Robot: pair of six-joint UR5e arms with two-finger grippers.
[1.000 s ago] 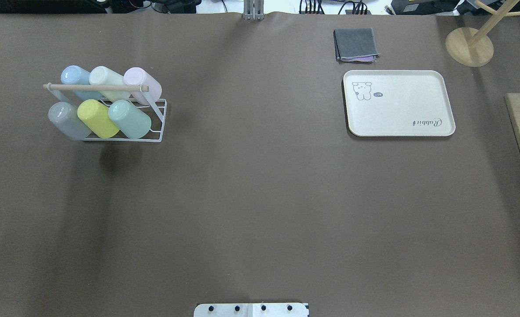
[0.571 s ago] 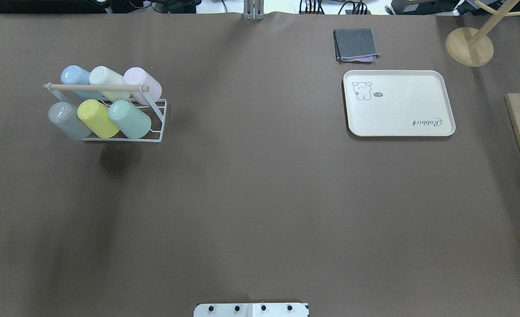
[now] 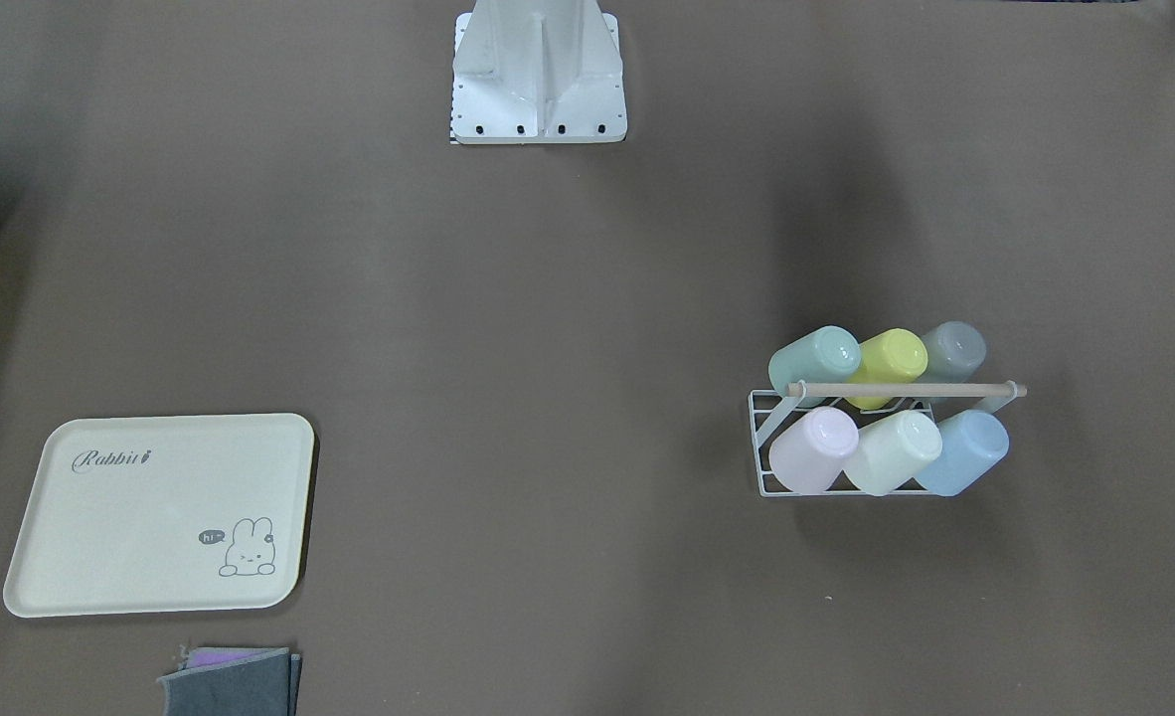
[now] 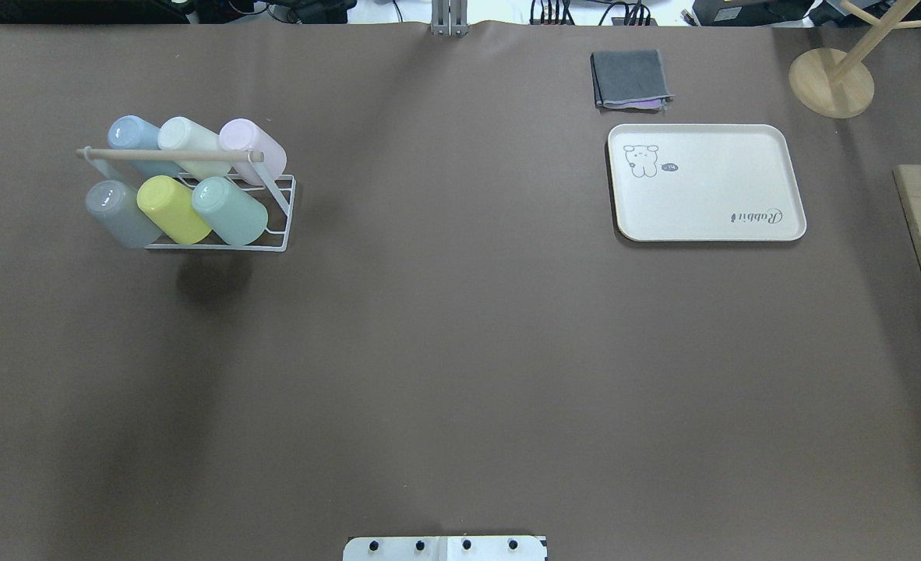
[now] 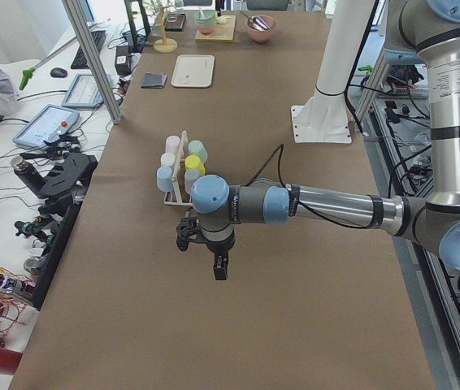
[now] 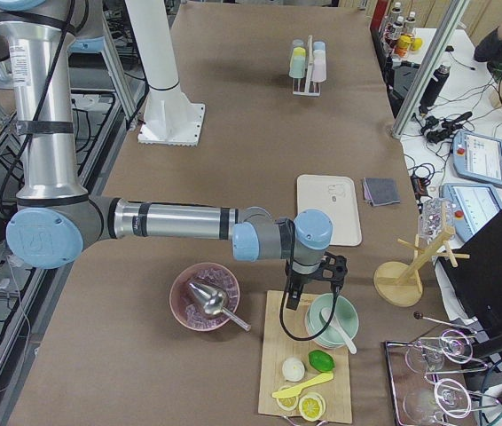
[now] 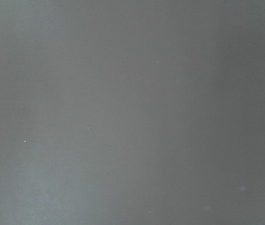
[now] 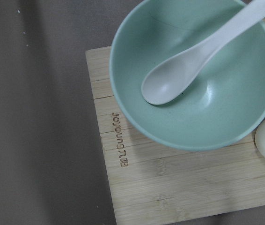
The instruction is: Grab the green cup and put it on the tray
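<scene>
The green cup [image 4: 229, 210] lies tilted in a white wire rack [image 4: 277, 234] at the table's left, at the right end of the near row; it also shows in the front view [image 3: 814, 360] and the left side view [image 5: 198, 151]. The cream tray [image 4: 706, 183] lies bare at the far right, and shows in the front view [image 3: 160, 512] too. My left gripper [image 5: 216, 264] hangs over the bare table, near of the rack. My right gripper [image 6: 297, 293] hangs over a wooden board. I cannot tell whether either is open or shut.
Yellow [image 4: 172, 209], grey, blue, cream and pink cups share the rack. A grey cloth [image 4: 630, 78] lies beyond the tray. A wooden stand [image 4: 831, 82] is at the far right. The board [image 8: 170, 187] holds a green bowl [image 8: 195, 75] with a white spoon.
</scene>
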